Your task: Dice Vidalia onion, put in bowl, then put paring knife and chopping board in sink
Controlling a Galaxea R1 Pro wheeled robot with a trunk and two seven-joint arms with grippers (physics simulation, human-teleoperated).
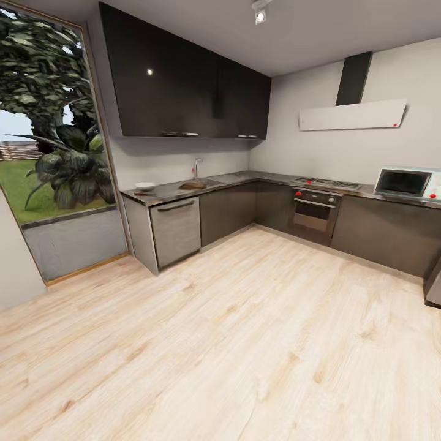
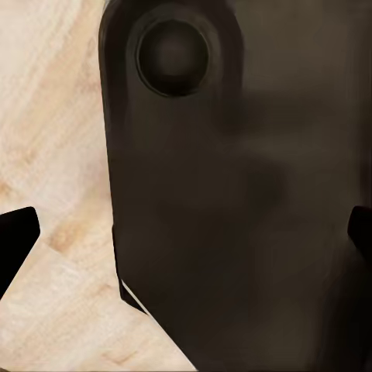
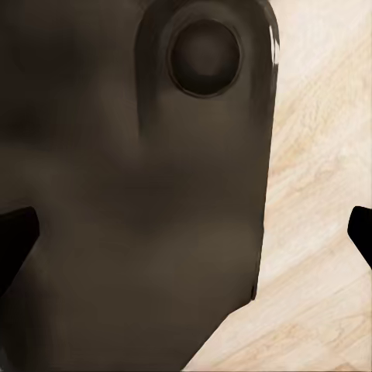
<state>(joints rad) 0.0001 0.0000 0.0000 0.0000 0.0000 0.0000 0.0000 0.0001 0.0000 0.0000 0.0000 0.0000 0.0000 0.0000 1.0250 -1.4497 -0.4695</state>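
Pale wood floor [image 1: 245, 343] spreads across the near half of the head view, and the kitchen stands at the far side of it. One L-shaped desk [image 1: 257, 179], dark grey and glossy, runs along two walls. On its left stretch sits one sink [image 1: 205, 182] with one tall tap [image 1: 196, 166] behind it. One brown chopping board [image 1: 192, 185] lies at the sink's near left edge, too far off to tell whether it rests in the basin or on the rim. One white bowl [image 1: 145, 185] stands on the desk well left of the board, near the desk's end. The onion and the knife are too small to make out from here. Below the desk are one grey dishwasher [image 1: 176, 229] and one oven [image 1: 314, 211] with one red dot at its left; one hob [image 1: 327, 182] lies above the oven, one microwave [image 1: 407, 182] stands at the far right, and one white hood [image 1: 352, 115] hangs on the wall. One large window [image 1: 52, 135] shows plants outside.

Each wrist view looks down at the floor past a dark rounded robot part. The left pincer [image 2: 186, 232] has two dark fingertips [image 2: 17, 232] at opposite edges of its picture, spread wide with nothing between. The right pincer [image 3: 186, 232] likewise shows two fingertips [image 3: 15, 232] set wide apart, holding nothing
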